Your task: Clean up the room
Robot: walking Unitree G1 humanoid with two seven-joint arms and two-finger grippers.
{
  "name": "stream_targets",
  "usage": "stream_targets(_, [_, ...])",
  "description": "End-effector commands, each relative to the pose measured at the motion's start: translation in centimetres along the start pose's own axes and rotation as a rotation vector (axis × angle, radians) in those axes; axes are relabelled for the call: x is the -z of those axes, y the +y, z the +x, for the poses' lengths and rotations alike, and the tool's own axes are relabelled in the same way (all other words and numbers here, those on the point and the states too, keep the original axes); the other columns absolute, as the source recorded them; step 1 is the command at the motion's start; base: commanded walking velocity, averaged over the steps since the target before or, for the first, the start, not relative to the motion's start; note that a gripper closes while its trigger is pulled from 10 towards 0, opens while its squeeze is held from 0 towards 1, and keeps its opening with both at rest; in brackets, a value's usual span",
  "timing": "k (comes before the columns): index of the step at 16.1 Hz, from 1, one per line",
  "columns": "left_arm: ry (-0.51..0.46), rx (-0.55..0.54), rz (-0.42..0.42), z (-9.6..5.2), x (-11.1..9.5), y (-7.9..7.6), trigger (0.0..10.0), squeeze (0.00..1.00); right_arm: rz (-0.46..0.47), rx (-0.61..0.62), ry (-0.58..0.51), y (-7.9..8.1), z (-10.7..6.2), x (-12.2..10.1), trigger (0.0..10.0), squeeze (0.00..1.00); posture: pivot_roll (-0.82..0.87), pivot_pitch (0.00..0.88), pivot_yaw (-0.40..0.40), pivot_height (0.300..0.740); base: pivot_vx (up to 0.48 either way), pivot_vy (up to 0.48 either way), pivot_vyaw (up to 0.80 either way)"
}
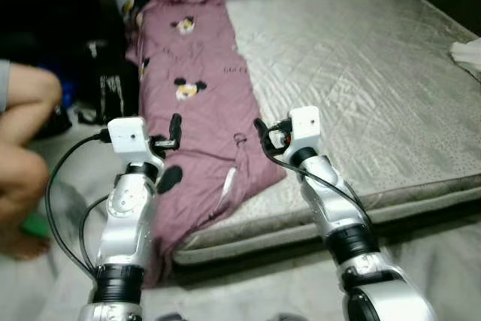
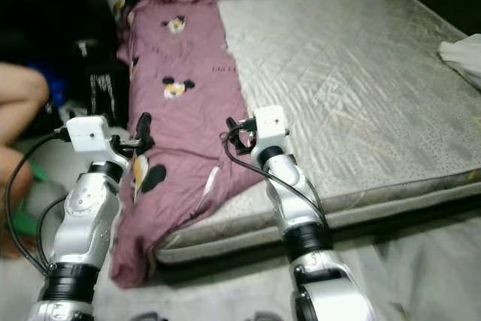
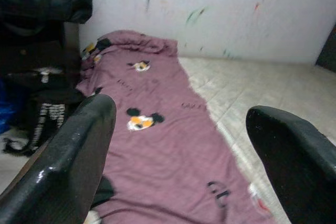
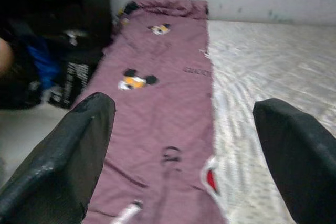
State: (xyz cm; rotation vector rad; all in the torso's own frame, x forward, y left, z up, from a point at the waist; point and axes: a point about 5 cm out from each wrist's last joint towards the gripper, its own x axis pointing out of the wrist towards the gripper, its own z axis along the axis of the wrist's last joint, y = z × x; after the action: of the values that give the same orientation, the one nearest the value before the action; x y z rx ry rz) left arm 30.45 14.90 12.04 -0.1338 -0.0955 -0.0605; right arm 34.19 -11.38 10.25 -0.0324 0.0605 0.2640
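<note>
Purple blanket (image 1: 197, 110): soft, light, limp on mattress (image 1: 361, 88); best pinched at near edge. Left gripper (image 1: 174, 131), right gripper (image 1: 263, 137): fingers spread wide, empty.

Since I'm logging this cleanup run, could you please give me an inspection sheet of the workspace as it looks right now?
Surface: grey quilted mattress on the floor.
Job's things: purple blanket with cartoon prints along the mattress's left side, its end hanging over the front edge.
Clutter: white cloth at the right edge; dark bags left of the mattress.
Grippers: left gripper and right gripper open, above the blanket.
Cables: black cables on both arms.
Surroundings: white wall; a person's legs at left.
</note>
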Motion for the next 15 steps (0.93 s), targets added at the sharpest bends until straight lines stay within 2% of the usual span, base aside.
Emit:
stream_targets(1, [-0.004, 0.001, 0.011, -0.13, -0.21, 0.49, 10.0, 0.00, 0.005, -0.007, -0.018, 0.47, 0.42, -0.63, 10.0, 0.00, -0.10, 0.000, -0.008, 0.740, 0.311, 0.000, 0.00])
stream_targets(9, [0.001, 0.007, 0.014, -0.11, -0.21, 0.41, 10.0, 0.00, 0.006, -0.003, -0.021, 0.43, 0.50, -0.70, 10.0, 0.00, -0.10, 0.000, -0.006, 0.740, 0.305, 0.000, 0.00])
stream_targets(15, [-0.007, -0.008, 0.016, 0.51, -0.81, 0.47, 10.0, 0.00, 0.017, 0.023, -0.022, -0.03, 0.57, -0.87, 10.0, 0.00, -0.11, 0.000, 0.005, 0.740, 0.000, 0.000, 0.00])
